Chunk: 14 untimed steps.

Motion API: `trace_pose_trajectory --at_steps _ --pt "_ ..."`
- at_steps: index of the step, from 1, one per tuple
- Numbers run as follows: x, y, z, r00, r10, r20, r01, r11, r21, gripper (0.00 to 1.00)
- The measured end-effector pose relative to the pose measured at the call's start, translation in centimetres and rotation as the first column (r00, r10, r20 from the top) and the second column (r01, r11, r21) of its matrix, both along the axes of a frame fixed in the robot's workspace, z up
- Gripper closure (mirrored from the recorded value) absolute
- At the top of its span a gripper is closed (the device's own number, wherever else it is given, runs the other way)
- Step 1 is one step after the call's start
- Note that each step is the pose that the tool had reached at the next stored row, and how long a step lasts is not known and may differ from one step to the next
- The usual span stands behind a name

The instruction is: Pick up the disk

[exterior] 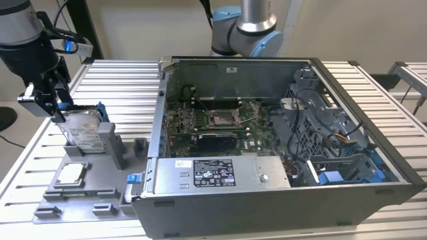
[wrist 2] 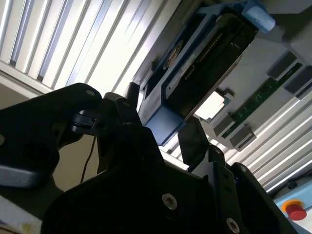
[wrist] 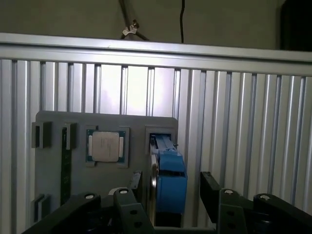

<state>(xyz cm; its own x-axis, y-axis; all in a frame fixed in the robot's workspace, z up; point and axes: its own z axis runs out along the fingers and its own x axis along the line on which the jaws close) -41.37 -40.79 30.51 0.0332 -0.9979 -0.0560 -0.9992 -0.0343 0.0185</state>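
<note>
Hovering over the disk [exterior: 87, 134] with the tool [wrist: 171, 181] spread wide, one finger on either side of its upper edge, not closed on it. Standing upright in a slot at the far edge of the grey fixture plate [exterior: 100, 192], near the processor chip [exterior: 72, 173].

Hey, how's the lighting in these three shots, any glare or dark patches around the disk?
Second wrist view: the slatted table glares white, the gripper is a near-black silhouette, yet the disk between its fingers is readable. First wrist view: the table is washed out beyond the grey tray, the foreground dim. Exterior view: even light, no harsh glare.
</note>
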Motion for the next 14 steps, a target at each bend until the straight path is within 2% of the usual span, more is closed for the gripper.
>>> trace_pose_trajectory --at_steps 2,5,6,9,10,14 --pt "0.00 -0.01 -0.12 1.0000 0.000 0.0077 0.000 1.0000 -0.0001 0.00" --pt "0.01 -0.01 -0.40 0.9997 0.000 0.0246 0.000 1.0000 -0.0012 0.00" --pt "0.01 -0.01 -0.45 0.9997 0.000 0.0263 0.000 1.0000 -0.0014 0.00" --pt "0.00 -0.01 -0.49 0.9997 0.000 0.0262 0.000 1.0000 -0.0006 0.00" --pt "0.00 0.00 -0.54 0.9997 0.000 0.0247 0.000 1.0000 0.0003 0.00" --pt "0.00 0.00 -0.79 1.0000 -0.001 0.0098 0.001 1.0000 0.0007 0.00"
